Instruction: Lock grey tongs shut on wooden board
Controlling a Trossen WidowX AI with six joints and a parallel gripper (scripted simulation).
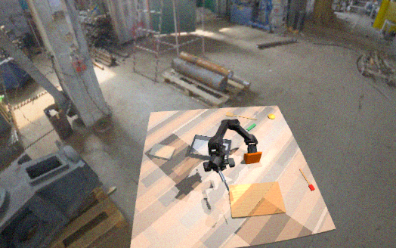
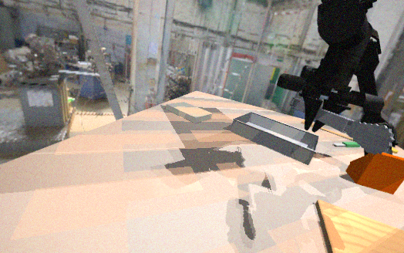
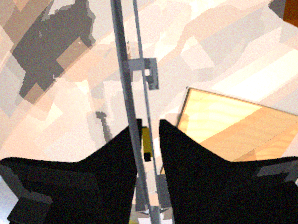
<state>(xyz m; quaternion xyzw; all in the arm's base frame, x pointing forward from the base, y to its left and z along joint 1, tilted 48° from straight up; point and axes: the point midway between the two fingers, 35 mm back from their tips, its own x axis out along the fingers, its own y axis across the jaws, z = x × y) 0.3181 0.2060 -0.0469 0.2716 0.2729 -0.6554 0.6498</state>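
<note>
The grey tongs [image 1: 223, 179] [image 2: 347, 125] [image 3: 125, 65] are off the table, held in my gripper [image 1: 220, 171] [image 2: 311, 129] [image 3: 150, 124], which is shut on them. In the wrist view their two long arms run close together between my black fingers, with a small yellow piece between the fingertips. In the exterior view a broad scalloped end points right. Whether the lock has caught cannot be told. The wooden board [image 1: 257, 206] [image 2: 370, 231] [image 3: 225, 120] lies flat beside and below the held tongs. The roasting tin [image 1: 193, 144] [image 2: 266, 144] stands behind, partly hidden by my arm in the top view.
An orange block [image 1: 252, 157] [image 2: 374, 171] stands at my arm's base. A pale flat block [image 1: 162, 151] [image 2: 189, 111] lies left of the tin. A green-handled item [image 1: 251, 127] [image 2: 351, 144], a yellow disc [image 1: 271, 116] and a red-headed tool [image 1: 311, 187] lie farther out.
</note>
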